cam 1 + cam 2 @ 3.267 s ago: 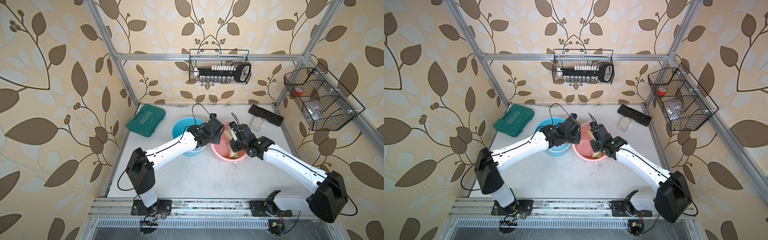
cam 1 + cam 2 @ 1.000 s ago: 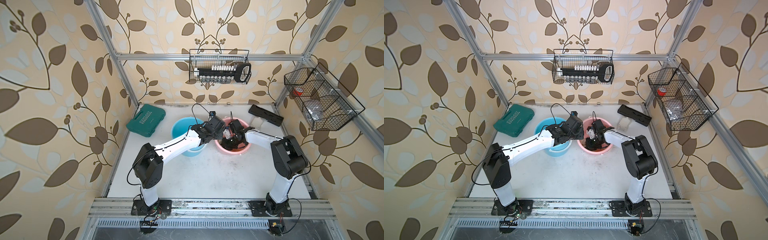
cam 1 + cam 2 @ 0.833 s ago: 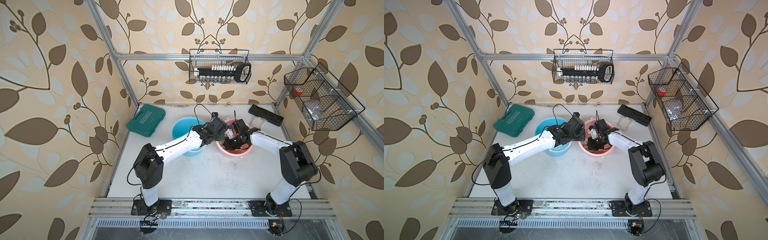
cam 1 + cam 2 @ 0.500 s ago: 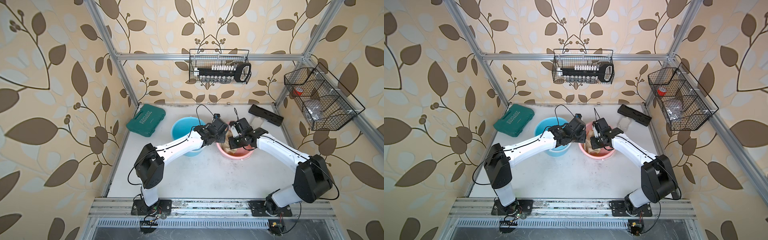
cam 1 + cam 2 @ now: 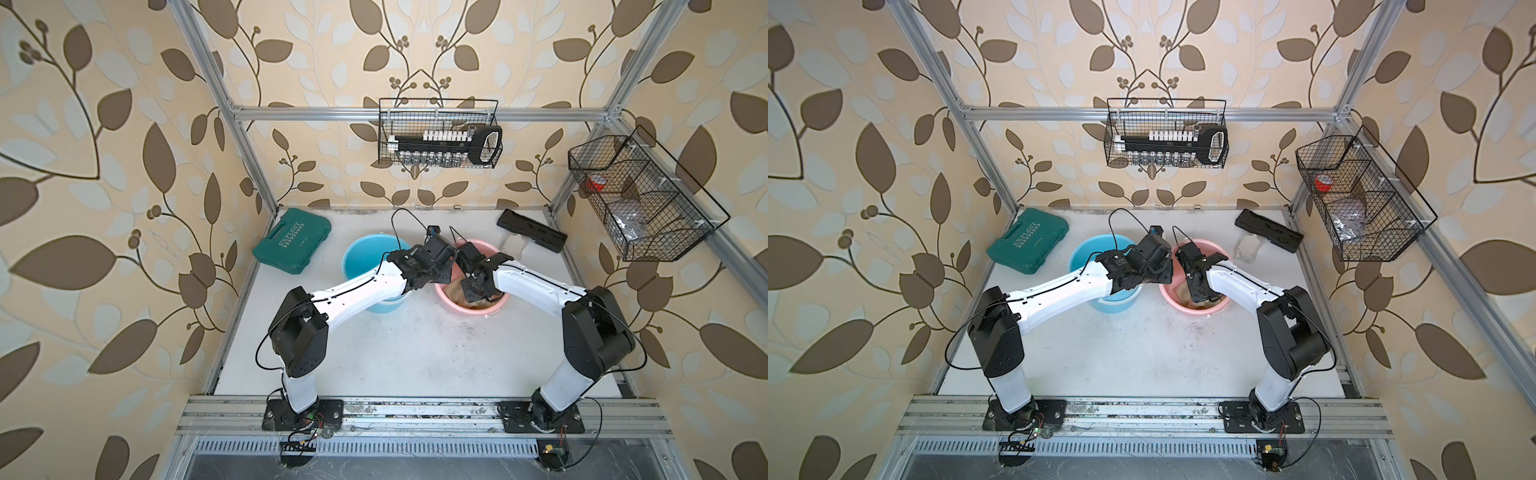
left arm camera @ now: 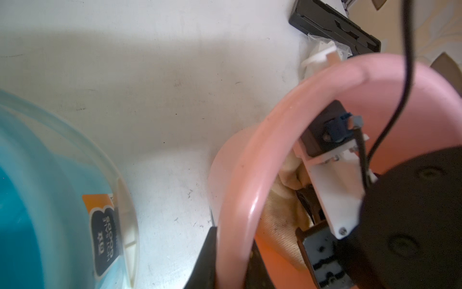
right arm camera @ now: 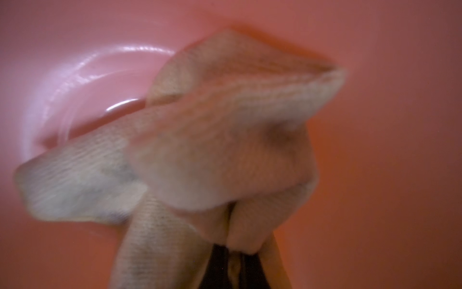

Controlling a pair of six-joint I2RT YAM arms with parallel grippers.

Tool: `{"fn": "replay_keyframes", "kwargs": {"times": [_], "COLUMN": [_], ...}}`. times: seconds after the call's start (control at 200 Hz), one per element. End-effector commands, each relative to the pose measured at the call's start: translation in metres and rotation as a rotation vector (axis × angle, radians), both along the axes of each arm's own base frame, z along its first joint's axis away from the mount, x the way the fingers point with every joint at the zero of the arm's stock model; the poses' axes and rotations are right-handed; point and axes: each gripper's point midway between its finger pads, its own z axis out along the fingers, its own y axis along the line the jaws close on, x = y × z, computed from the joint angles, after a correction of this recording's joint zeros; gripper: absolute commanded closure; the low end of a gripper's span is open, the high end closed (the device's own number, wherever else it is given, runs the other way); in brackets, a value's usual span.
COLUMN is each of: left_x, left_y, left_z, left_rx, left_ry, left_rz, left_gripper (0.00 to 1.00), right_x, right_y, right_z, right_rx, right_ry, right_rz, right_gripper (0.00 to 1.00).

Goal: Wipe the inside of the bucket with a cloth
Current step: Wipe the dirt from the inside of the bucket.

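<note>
**White-and-black left arm** [image 5: 357,291] and **right arm** [image 5: 536,286]: these are rising from a metal rail along the near edge of the white surface [image 5: 395,357]. Both are reaching toward its far half, one from the near-left and one from the near-right.

**Round pink plastic bucket** [image 5: 461,308] [image 5: 1177,305]: it is standing upright in the far half, slightly right of centre, as both top views show.

**Left jaws:** these are clamping almost shut on the pink bucket's rolled rim [image 6: 250,175], with one finger outside the wall and one inside. They are gripping the side facing the round blue plastic bucket [image 5: 365,257].

**Right jaws:** these are reaching down inside the pink bucket and pinching fully shut on the pale beige, brown-stained cloth [image 7: 225,140].

**Cloth:** it is bunching in folds inside the pink bucket, over the inner wall and bottom. The blurred wrist view is not showing whether it is pressing on them.

**Blue bucket:** it is standing just beside the pink bucket, on its left and not touching it.

**Far corners:** a green plastic tool case [image 5: 293,241] is lying near the far-left corner. A flat black moulded tray [image 5: 532,230] is lying near the far-right corner.

**Beyond the far edge:** a black wire basket [image 5: 438,133] is hanging from the rear frame bar.
</note>
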Motion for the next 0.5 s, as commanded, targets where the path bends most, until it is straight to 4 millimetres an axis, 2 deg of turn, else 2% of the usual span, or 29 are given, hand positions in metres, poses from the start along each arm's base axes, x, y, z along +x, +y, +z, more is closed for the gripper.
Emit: {"fn": "replay_keyframes", "kwargs": {"times": [0.0, 0.16, 0.245, 0.305, 0.495], "left_x": [-0.027, -0.030, -0.030, -0.030, -0.031], "left_y": [-0.003, -0.001, 0.000, -0.001, -0.002], "left_z": [-0.010, -0.017, -0.019, -0.023, -0.034], "left_rx": [0.044, 0.049, 0.052, 0.054, 0.060], "left_ry": [0.069, 0.080, 0.084, 0.092, 0.122], "left_rz": [-0.099, -0.094, -0.092, -0.093, -0.077], "left_gripper": [1.00, 1.00, 1.00, 1.00, 1.00], "right_x": [0.024, 0.027, 0.027, 0.029, 0.044], "right_y": [-0.015, -0.009, 0.004, 0.022, 0.057], "right_z": [0.003, -0.035, -0.055, -0.064, -0.060], "right_rx": [-0.045, 0.037, 0.103, 0.196, 0.410], "right_ry": [-0.072, 0.032, 0.082, 0.095, 0.036], "right_rz": [-0.114, -0.169, -0.172, -0.159, -0.140], "right_gripper": [1.00, 1.00, 1.00, 1.00, 1.00]}}
